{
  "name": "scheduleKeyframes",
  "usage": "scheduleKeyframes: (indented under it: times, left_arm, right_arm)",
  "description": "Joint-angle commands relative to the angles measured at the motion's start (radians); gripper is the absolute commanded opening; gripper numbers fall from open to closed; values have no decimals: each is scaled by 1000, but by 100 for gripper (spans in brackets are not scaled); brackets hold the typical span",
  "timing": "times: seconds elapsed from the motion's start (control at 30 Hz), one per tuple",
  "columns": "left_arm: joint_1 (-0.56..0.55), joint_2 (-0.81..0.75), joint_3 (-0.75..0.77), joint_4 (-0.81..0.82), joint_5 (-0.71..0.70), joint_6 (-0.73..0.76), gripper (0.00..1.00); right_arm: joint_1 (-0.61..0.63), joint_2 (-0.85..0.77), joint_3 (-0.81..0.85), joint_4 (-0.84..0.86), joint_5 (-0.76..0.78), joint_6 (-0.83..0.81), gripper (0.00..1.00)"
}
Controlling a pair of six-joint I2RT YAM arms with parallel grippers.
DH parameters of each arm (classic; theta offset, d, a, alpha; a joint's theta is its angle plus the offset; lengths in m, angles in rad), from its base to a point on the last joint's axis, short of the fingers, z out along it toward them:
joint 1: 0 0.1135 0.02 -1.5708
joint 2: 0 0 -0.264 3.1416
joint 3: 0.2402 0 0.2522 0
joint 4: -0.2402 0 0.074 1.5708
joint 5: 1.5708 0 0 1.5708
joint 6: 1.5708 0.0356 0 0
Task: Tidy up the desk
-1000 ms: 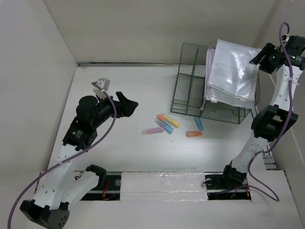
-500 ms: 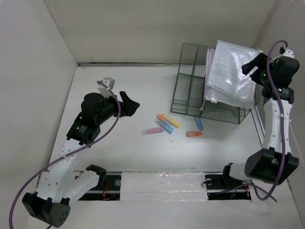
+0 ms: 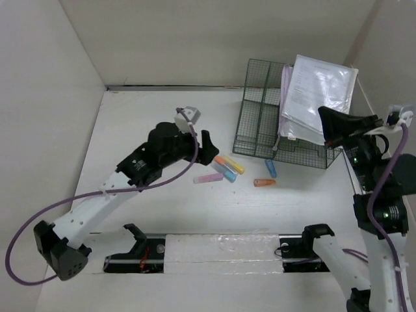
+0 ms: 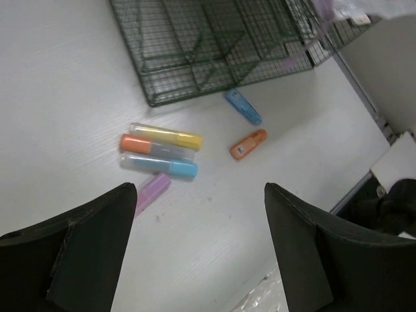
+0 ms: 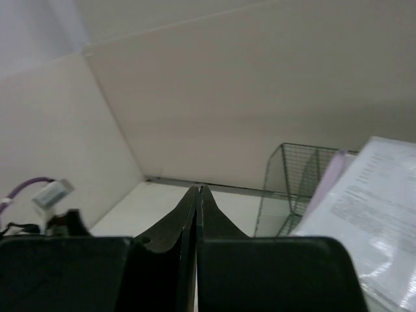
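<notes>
On the white desk (image 3: 292, 208) lies a cluster of highlighters: yellow (image 4: 166, 135), orange-capped (image 4: 149, 147), blue (image 4: 162, 166) and pink (image 4: 153, 188). A short orange marker (image 4: 247, 144) and a short blue one (image 4: 244, 107) lie nearer the rack. My left gripper (image 3: 209, 147) hovers just left of the cluster, open and empty (image 4: 200, 188). My right gripper (image 3: 325, 118) is raised at the right, in front of the rack. It is shut on nothing (image 5: 198, 188).
A dark green wire rack (image 3: 260, 123) stands at the back right with a clear plastic document pouch (image 3: 318, 97) leaning in it. White wall panels enclose the desk on the left, back and right. A foil-wrapped strip (image 3: 221, 247) runs along the near edge.
My left arm has reached right, from the left side to the highlighter cluster. My right arm has risen and moved back from the pouch's upper right, and its gripper has gone from open to shut.
</notes>
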Motion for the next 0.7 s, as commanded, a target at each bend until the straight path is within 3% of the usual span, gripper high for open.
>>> scheduleKeyframes:
  times: [0.0,0.1,0.23,0.3,0.33,0.47,0.6,0.67]
  left_arm:
    - [-253,44,78,-24,-304,66,75]
    - [-414,112,35,-22,-450,85,74]
    - [-489,158,-75,155,-311,31,67]
    - [-559,231,-80,228,-361,28,65]
    - [-640,387,-28,284,-466,46,65]
    - [-656,571,75,335,-484,68,65]
    - [-606,670,87,497,-429,102,67]
    - [-569,722,89,539,-374,117,68]
  right_arm:
    - [103,-27,-52,22,-43,-24,0]
    - [180,-17,-61,-31,-95,-58,0]
    - [205,-28,-156,34,-252,-75,0]
    - [205,-27,-176,50,-284,-87,0]
    - [205,-25,-203,65,-321,-116,0]
    - [216,-14,-224,77,-361,-127,0]
    - [251,-34,-253,119,-347,-113,0]
    - [251,-27,-247,104,-321,-115,8]
